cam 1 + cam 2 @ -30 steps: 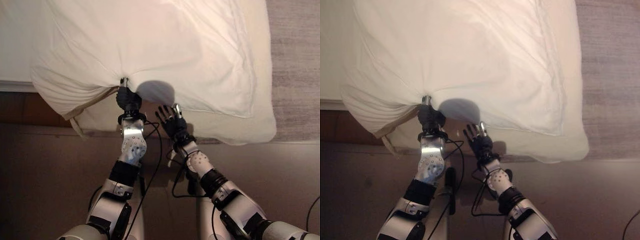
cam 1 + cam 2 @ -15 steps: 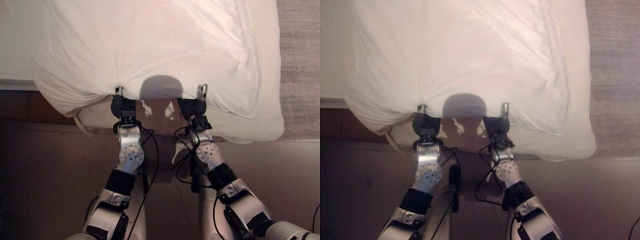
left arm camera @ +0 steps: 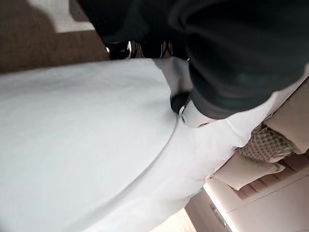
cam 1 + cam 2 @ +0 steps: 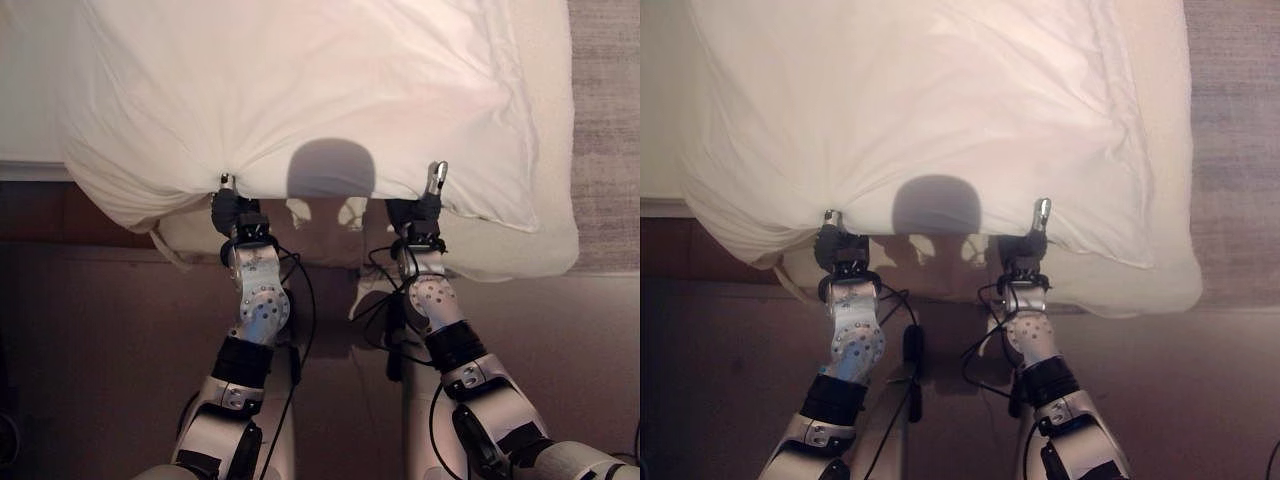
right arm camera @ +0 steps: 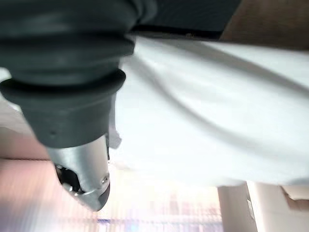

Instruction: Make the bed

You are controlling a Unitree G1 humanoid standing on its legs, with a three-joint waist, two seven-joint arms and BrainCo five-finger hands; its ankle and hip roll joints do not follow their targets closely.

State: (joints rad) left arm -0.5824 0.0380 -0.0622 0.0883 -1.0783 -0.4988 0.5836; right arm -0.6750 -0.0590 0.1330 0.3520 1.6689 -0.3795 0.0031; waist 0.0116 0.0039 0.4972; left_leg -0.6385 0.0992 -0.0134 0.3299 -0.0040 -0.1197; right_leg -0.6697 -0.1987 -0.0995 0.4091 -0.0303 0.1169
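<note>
Left hand (image 4: 232, 208) pinching near edge of white duvet (image 4: 300, 90), right hand (image 4: 420, 208) open at same edge, bed (image 4: 545, 225) beneath.

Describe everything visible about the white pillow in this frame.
The pillow is large, plump and white, in a smooth cotton-like case with a flat seamed border and soft creases. It lies across a cream bed cover, its near edge stopping short of the bed's side. Both robot hands are at that near edge from below: the left robot hand bunches the cloth into radiating wrinkles, and the right robot hand is open further along, with a silver finger raised over the edge.
</note>
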